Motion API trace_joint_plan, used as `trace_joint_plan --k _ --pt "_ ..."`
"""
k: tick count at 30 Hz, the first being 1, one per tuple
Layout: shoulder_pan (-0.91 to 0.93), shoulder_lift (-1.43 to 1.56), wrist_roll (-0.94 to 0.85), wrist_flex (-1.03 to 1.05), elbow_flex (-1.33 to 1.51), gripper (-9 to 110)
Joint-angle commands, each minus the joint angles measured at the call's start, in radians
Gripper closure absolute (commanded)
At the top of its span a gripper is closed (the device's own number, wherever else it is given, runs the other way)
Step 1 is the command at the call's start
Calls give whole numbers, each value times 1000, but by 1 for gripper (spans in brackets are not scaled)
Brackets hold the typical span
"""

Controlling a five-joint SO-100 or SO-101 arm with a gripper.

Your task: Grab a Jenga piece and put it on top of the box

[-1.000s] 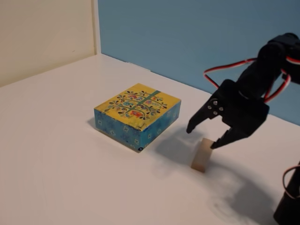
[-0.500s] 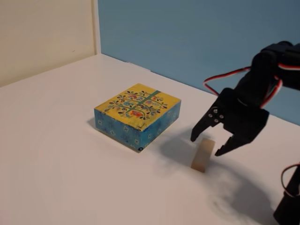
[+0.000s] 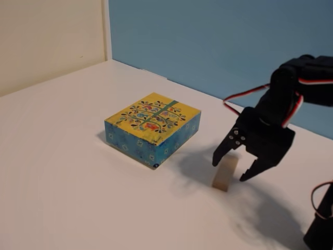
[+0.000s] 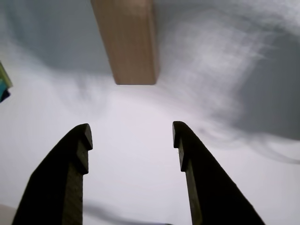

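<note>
The Jenga piece (image 3: 226, 174), a pale tan wooden block, lies flat on the white table to the right of the box (image 3: 153, 126) in the fixed view. The box has a yellow tree-patterned top and blue sides. My black gripper (image 3: 230, 172) hangs open just above the block, one fingertip on each side of it. In the wrist view the block (image 4: 126, 40) lies ahead of the two dark fingers (image 4: 70, 173), and the gripper (image 4: 132, 134) holds nothing. A sliver of the box (image 4: 3, 84) shows at the left edge there.
The white table (image 3: 67, 182) meets a blue back wall (image 3: 208, 41) and a cream side wall (image 3: 47, 36). Red and white cables (image 3: 244, 96) loop off the arm. The arm's dark base (image 3: 320, 229) stands at the lower right.
The open gripper has come down and shifted slightly right, so its fingertips now flank the block. Block and box have not moved.
</note>
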Motion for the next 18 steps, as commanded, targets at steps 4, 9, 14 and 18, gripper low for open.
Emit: trace_joint_plan --k 4,9,14,18 --pt "-23 -9 -2 -44 14 82" --pt "-28 -17 -2 -60 18 82" --pt "-35 -17 9 -81 25 82" --pt "-38 -15 18 -101 25 82"
